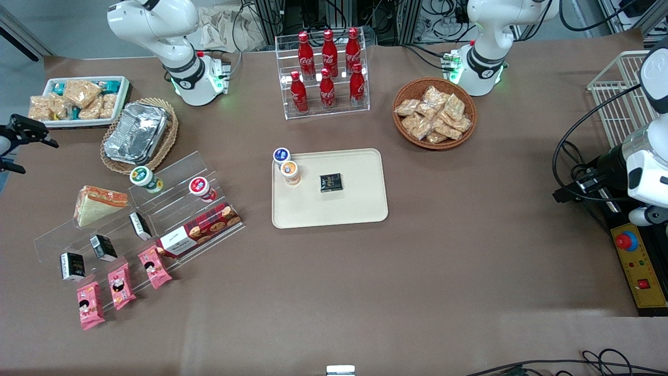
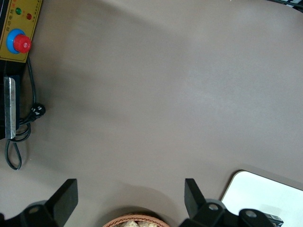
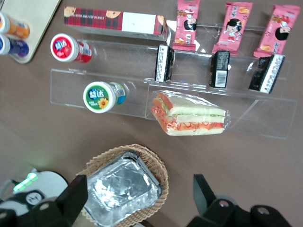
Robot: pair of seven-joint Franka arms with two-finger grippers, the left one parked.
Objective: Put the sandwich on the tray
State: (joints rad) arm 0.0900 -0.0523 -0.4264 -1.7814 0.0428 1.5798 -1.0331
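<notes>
Brown paper covers the table [image 1: 443, 271]. From the front, the sandwich [image 1: 96, 203] lies on the clear stepped rack [image 1: 141, 219] toward the working arm's end; the gripper [image 1: 23, 137] hangs high over the table there, well apart from the sandwich. Red Coca-Cola bottles [image 1: 327, 70] stand farther back than the tray [image 1: 360, 206], which holds a dark packet [image 1: 330, 182] and two small cups [image 1: 289, 172]. At the right wrist, the gripper [image 3: 139, 201] shows its fingers spread above a foil container [image 3: 123, 185], with the wrapped sandwich [image 3: 189, 115] near it. The left wrist view catches one tray [image 2: 265, 191] corner.
</notes>
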